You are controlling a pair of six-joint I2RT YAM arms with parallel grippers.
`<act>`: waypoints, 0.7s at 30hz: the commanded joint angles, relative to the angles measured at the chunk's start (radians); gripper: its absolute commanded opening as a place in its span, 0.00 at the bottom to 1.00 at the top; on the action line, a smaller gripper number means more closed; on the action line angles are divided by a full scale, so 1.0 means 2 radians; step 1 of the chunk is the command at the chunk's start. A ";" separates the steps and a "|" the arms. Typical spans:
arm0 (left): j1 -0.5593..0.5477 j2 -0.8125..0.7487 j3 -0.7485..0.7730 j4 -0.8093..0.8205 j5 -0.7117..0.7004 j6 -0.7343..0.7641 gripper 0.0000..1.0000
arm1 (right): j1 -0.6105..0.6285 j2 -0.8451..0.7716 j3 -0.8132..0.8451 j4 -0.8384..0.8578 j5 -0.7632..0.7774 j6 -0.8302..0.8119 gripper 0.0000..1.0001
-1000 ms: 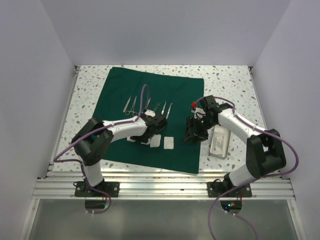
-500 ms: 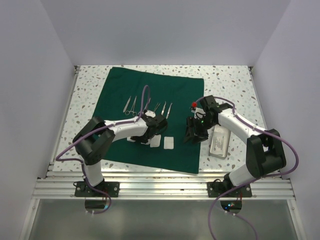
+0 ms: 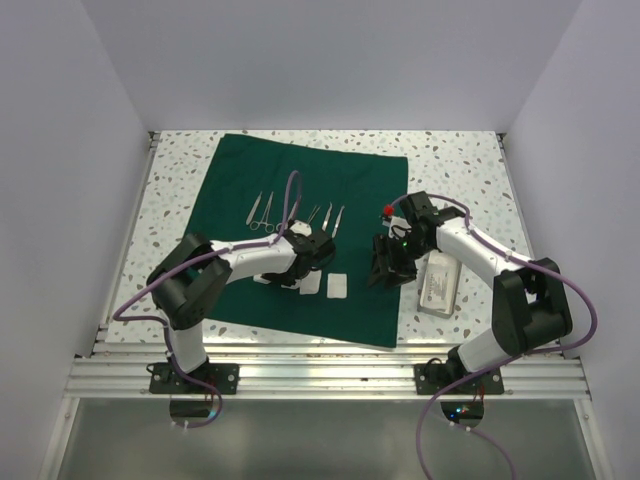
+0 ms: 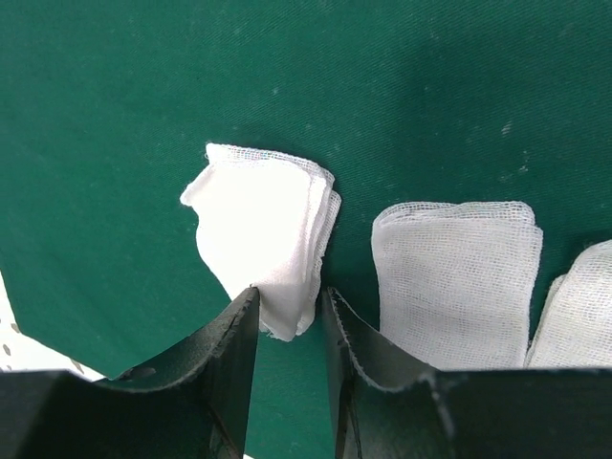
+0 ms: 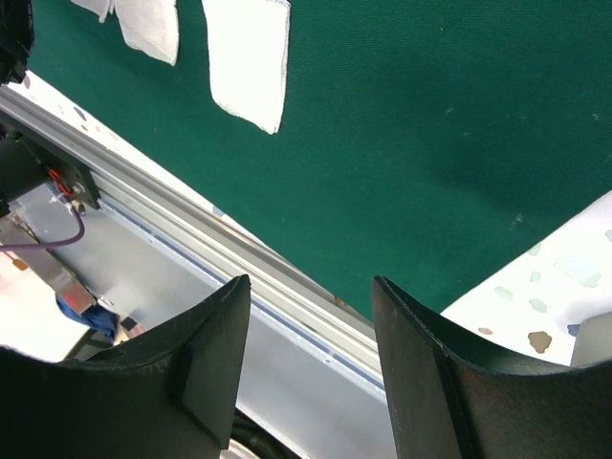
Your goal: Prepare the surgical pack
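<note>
**Gauze pad nipped in left hand, right hand half open**

I see the green cloth spread flat over the middle of the speckled bench. Its far half carries a row of steel instruments laid side by side, and the white pads sit in a line on the near half.

In the left wrist view the gauze pad is a folded, slightly rumpled square with frayed woven edges. Its near corner is caught between the two fingertips, which stand almost closed on it. A second pad lies flat just beside it without touching, and the edge of a third pad shows at the border of that view. A shiny tray rests on the bench just off the cloth's right edge.

My left arm stretches across the cloth with its hand low over the pads. My right arm bends inward, its hand tilted over the cloth's right side near the front. Its fingers are about half open with nothing between them. Below them I see cloth, a strip of bench and the metal rail.
</note>
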 commanded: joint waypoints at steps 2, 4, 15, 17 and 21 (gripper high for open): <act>0.008 -0.002 -0.019 0.026 -0.009 0.008 0.34 | 0.002 -0.012 0.000 -0.001 -0.002 -0.012 0.58; 0.010 -0.004 -0.020 0.027 -0.012 0.011 0.33 | 0.002 -0.010 0.001 -0.003 -0.003 -0.012 0.58; 0.012 -0.007 -0.016 0.031 -0.007 0.027 0.20 | 0.003 -0.005 0.010 -0.005 -0.003 -0.013 0.57; 0.011 -0.008 -0.016 0.032 -0.008 0.030 0.16 | 0.002 -0.005 0.010 -0.005 -0.002 -0.013 0.58; 0.012 -0.012 -0.016 0.030 -0.008 0.033 0.07 | 0.003 -0.005 0.010 -0.005 -0.001 -0.012 0.58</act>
